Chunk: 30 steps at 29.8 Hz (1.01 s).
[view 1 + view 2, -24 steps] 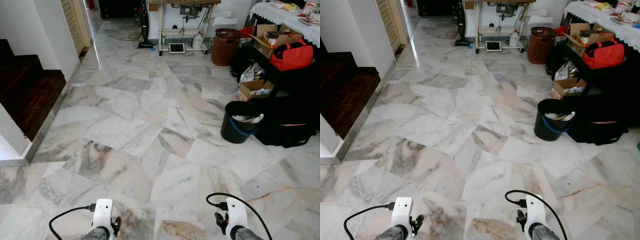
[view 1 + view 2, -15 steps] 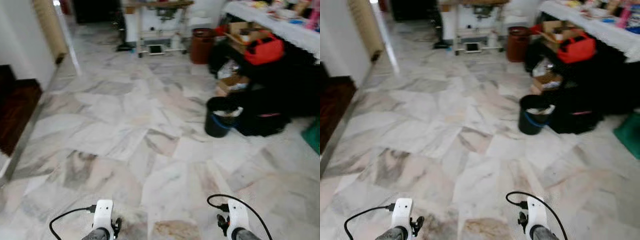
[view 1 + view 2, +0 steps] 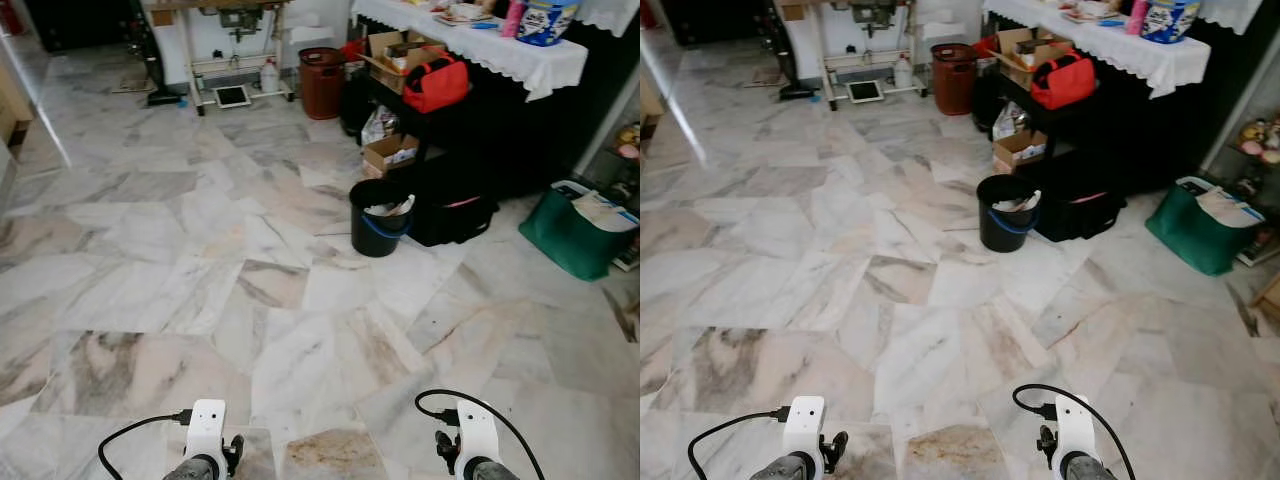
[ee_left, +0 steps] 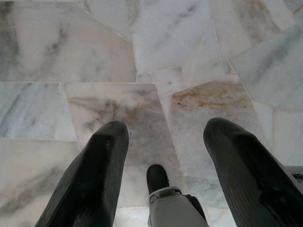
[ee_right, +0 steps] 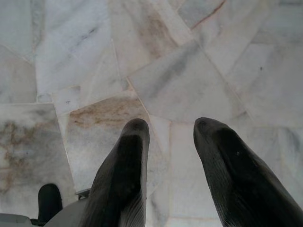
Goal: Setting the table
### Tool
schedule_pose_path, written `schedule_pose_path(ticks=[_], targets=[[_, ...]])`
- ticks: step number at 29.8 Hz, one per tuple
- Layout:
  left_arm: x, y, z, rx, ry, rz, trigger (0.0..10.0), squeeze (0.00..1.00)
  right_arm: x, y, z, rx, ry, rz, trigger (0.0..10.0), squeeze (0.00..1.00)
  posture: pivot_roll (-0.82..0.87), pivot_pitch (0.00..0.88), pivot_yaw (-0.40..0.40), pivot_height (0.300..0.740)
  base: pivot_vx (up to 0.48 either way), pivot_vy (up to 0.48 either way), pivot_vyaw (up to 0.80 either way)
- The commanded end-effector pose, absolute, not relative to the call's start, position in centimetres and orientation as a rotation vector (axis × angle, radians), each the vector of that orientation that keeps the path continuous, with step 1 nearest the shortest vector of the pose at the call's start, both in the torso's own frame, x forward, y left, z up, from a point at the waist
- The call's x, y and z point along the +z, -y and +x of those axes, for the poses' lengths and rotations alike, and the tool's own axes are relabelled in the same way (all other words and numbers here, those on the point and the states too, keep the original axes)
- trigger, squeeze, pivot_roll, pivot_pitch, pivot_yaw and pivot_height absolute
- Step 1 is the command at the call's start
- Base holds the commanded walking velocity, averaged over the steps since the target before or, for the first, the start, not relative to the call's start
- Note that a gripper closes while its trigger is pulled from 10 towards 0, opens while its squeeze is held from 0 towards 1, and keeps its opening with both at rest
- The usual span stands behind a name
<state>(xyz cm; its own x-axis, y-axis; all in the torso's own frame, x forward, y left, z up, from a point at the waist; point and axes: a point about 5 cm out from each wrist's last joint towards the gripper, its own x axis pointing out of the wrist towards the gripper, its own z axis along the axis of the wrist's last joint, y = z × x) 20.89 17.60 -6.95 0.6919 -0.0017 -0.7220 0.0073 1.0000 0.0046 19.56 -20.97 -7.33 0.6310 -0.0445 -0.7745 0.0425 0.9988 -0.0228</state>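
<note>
No part of the table setting is judged to be done yet: nothing is carried, and the robot stands on open marble floor (image 3: 200, 250). The whole task is taken to be left, beginning with an approach to the worktop.

The left hand (image 4: 163, 161) is seen hanging low over the floor with its fingers (image 4: 102, 161) spread wide and nothing between them. The right hand (image 5: 170, 156) is likewise held low, its fingers (image 5: 128, 161) parted rather less widely, and it is empty too. Both wrists are visible at the bottom edge of the head views, pointed down at the tiles.

The worktop (image 3: 470, 45), covered with a white lace-edged cloth, is found far ahead and to the robot's right, well apart from both hands. On it a blue-and-white container (image 3: 546, 20) and some smaller items are made out, though what they are cannot be told at this size. Between the robot and the worktop a black bucket (image 3: 380, 217) stands on the floor, with a black bag (image 3: 450, 215) just beside it, a red bag (image 3: 436, 84) on a low shelf, and a green bag (image 3: 575, 235) further to the right. A path round these is judged to be needed.
</note>
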Motion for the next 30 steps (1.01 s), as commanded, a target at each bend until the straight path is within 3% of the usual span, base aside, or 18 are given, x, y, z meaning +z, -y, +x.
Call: schedule_pose_path(ticks=[1,30], targets=[[-7.01,-17.94,20.78,-0.006,-0.819,0.03,10.0,0.0,-7.16,21.01,19.89,-0.061,-0.882,0.004,10.0,0.0,0.02,0.0,-0.007,0.74,0.0,0.0,-0.76],[-7.07,-18.16,20.64,-0.026,-0.83,0.065,10.0,0.0,-7.37,21.48,19.34,-0.099,-0.891,0.038,10.0,0.0,0.02,0.0,0.007,0.74,0.0,0.0,-0.75]])
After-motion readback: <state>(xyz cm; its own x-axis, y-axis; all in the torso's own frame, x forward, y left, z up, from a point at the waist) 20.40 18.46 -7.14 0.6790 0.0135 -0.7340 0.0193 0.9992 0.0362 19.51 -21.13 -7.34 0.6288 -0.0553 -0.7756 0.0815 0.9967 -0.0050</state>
